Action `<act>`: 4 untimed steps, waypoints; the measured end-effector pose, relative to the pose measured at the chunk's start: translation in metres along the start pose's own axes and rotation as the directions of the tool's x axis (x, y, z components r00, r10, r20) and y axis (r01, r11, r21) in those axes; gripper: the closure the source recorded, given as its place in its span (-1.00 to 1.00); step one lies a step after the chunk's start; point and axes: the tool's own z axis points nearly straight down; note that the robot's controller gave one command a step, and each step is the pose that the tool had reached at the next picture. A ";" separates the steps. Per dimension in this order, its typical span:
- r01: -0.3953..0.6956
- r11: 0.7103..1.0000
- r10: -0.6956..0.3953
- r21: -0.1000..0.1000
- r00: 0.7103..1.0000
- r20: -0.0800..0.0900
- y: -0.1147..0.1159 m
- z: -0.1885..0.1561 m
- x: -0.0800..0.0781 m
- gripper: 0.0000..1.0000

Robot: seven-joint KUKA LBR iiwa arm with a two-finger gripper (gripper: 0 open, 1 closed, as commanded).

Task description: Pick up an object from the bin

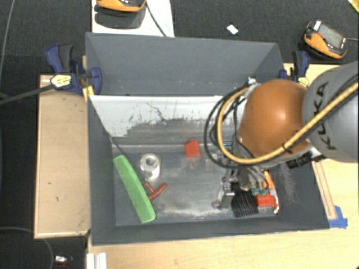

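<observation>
The claw [227,194] hangs low in the lower right corner of the bin [185,77], just beside a black ribbed block [244,205] and an orange-and-green piece [268,198]. Whether it is released or clenched, I cannot tell. A red cube [192,149] and a green stick [134,188] lie well apart to the left.

Bin floor [190,189] bare centrally, green bar [134,189] left

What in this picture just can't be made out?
In the camera view:
- Right part of the bin floor: hidden under the arm's orange cover.
- Black ribbed thing and orange thing by the end effector: crowded together, so unclear whether loose or robot parts.
- Clear round thing beside the green bar: too small to name.
</observation>
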 end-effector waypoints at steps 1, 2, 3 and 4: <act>-0.003 1.000 0.003 -0.001 1.000 0.007 0.000 -0.003 -0.002 -1.00; 0.099 0.995 -0.099 0.000 0.995 0.016 0.053 0.073 -0.049 -1.00; 0.483 0.875 -0.483 0.006 0.875 0.011 0.073 0.075 -0.060 -1.00; 0.483 0.876 -0.483 0.005 0.876 0.015 0.097 0.086 -0.070 -1.00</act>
